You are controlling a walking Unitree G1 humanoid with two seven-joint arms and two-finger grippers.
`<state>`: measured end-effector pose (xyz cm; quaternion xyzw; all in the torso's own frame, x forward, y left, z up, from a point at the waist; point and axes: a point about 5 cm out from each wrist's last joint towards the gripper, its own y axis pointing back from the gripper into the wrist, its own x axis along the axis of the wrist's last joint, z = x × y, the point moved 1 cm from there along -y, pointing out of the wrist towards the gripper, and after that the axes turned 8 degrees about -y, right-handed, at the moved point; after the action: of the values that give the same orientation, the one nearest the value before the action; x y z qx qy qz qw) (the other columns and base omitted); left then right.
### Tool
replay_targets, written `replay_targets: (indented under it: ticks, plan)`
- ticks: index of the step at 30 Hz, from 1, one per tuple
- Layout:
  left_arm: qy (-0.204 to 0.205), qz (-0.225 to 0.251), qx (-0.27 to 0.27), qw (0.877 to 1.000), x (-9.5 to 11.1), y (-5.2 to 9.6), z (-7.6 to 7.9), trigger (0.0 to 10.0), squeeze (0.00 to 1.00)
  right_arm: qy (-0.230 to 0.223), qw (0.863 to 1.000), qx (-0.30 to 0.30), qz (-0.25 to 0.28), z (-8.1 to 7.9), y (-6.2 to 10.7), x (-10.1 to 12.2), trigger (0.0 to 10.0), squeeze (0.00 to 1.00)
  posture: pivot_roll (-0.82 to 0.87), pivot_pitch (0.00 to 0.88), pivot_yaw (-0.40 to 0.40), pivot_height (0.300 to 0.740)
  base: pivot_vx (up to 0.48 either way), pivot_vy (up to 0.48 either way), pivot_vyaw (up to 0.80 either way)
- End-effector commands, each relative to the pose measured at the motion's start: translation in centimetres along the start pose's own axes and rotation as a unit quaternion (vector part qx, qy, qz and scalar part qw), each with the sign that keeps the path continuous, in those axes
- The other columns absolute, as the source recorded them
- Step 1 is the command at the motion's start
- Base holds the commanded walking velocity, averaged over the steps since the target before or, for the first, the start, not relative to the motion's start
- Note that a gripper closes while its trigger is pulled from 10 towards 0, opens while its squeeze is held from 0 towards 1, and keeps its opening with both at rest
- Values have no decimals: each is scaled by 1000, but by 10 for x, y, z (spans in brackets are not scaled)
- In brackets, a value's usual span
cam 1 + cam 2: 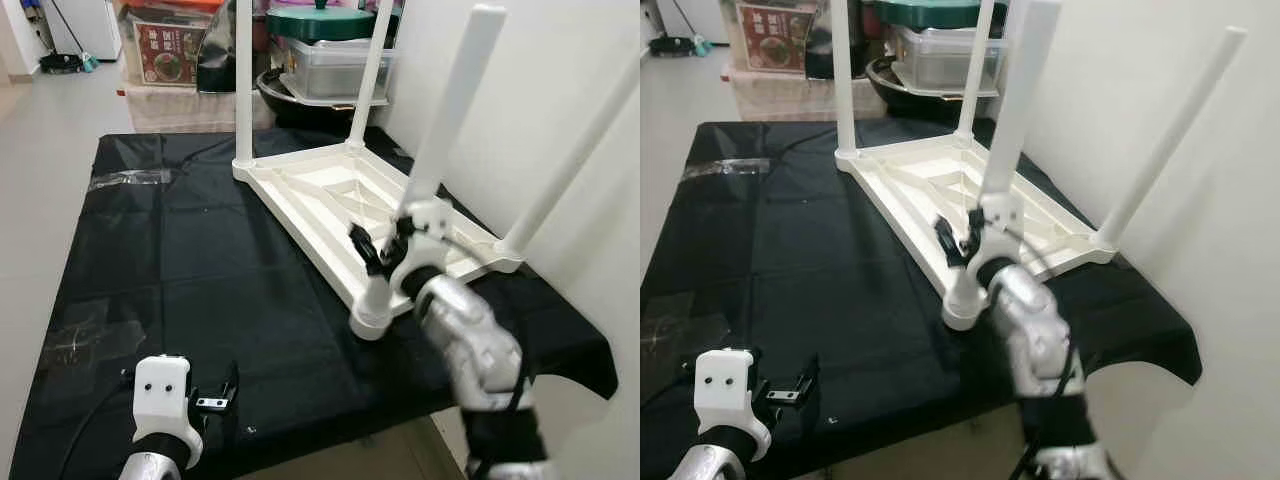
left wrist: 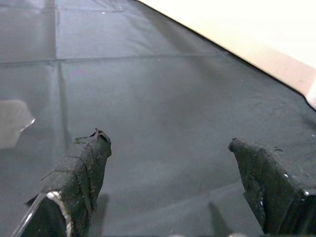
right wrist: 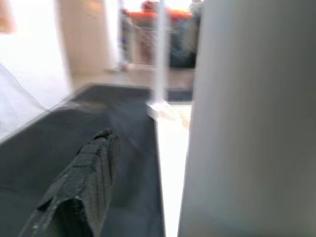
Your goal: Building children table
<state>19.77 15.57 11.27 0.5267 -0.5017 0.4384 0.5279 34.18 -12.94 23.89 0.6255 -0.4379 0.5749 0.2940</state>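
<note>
A white plastic children's table lies upside down on a black cloth-covered table, and its legs stand upright. My right gripper is at the lower part of the nearest leg, just above its corner socket. In the right wrist view one black finger stands apart from that leg, and the other finger is hidden behind the leg. The gripper looks open around it. My left gripper hovers low over the cloth at the near left. It is open, with nothing between its fingers.
A white wall runs close along the right side, behind the table's right leg. Storage boxes and a green-lidded pot are stacked beyond the far edge. Clear tape patches lie on the cloth. Bare floor stretches to the left.
</note>
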Motion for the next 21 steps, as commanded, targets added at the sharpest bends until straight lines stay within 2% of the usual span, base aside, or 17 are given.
replay_targets:
  ticks: [1, 2, 3, 6, 8, 9, 10, 12, 13, 14, 15, 16, 18, 19, 20, 21]
  plan:
    - [10, -10, 0, 1000, -4, -1, 1, 10000, 0, -16, 997, 71, -6, -1, 8, 4, 10000, 0, 164, 0, -126, 740, 0, 0, 0]
    - [10, -10, 0, 1000, -4, -1, 1, 10000, 0, -16, 997, 71, -6, -1, 8, 4, 10000, 0, 164, 0, -126, 740, 0, 0, 0]
    - [11, -9, -6, 1000, -4, -3, 3, 10000, 0, -9, 994, 112, -12, -1, 12, 5, 10000, 0, 161, 0, -125, 740, 0, 0, 0]
    - [11, -9, -15, 1000, -4, -4, 6, 10000, 0, 1, 989, 144, -22, -1, 15, 3, 10000, 0, 161, 0, -125, 740, 0, 0, 0]
    - [13, -9, -23, 1000, -4, -5, 9, 10000, 0, 15, 971, 224, -82, -2, 18, -22, 10000, 0, 170, 0, -129, 740, 0, 0, 0]
    - [13, -9, -23, 1000, -4, -5, 9, 10000, 0, 15, 971, 224, -82, -2, 18, -22, 10000, 0, 170, 0, -129, 740, 0, 0, 0]
    - [16, -9, -22, 1000, -4, -6, 9, 10000, 0, 7, 965, 239, -108, 0, 15, -35, 8157, 0, 178, 0, -137, 740, 0, 0, 0]
    - [18, -9, -21, 1000, -4, -6, 9, 10000, 0, 0, 961, 246, -123, 1, 13, -43, 8157, 0, 178, 0, -137, 740, 0, 0, 0]
    - [18, -6, -20, 1000, -3, -7, 9, 10000, 0, -3, 963, 234, -131, 4, 6, -49, 0, 0, 190, 0, -146, 740, 0, 0, 0]
    - [18, -6, -20, 1000, -3, -7, 9, 10000, 0, -3, 963, 234, -131, 4, 6, -49, 0, 0, 190, 0, -146, 740, 0, 0, 0]
    - [16, -8, -21, 1000, -3, -7, 10, 10000, 0, -2, 972, 191, -136, 11, -5, -54, 0, 0, 199, 0, -148, 740, 0, 0, 0]
    - [16, -8, -21, 1000, -3, -7, 10, 10000, 0, -2, 972, 191, -136, 11, -5, -54, 0, 0, 199, 0, -148, 740, 0, 0, 0]
    - [20, -9, -17, 1000, -3, -5, 8, 10000, 0, 1, 984, 71, -164, 28, -17, -66, 0, 0, 201, 0, -151, 740, 0, 0, 0]
    - [19, -9, -20, 1000, -3, -5, 9, 10000, 0, 4, 984, -26, -175, 42, -20, -71, 0, 0, 195, 0, -150, 740, 0, 0, 0]
    - [19, -9, -20, 1000, -3, -5, 9, 10000, 0, 4, 984, -26, -175, 42, -20, -71, 0, 0, 195, 0, -150, 740, 0, 0, 0]
    - [19, -8, -23, 1000, -2, -5, 9, 10000, 0, 7, 979, -85, -183, 51, -19, -74, 0, 0, 192, 0, -148, 740, 0, 0, 0]
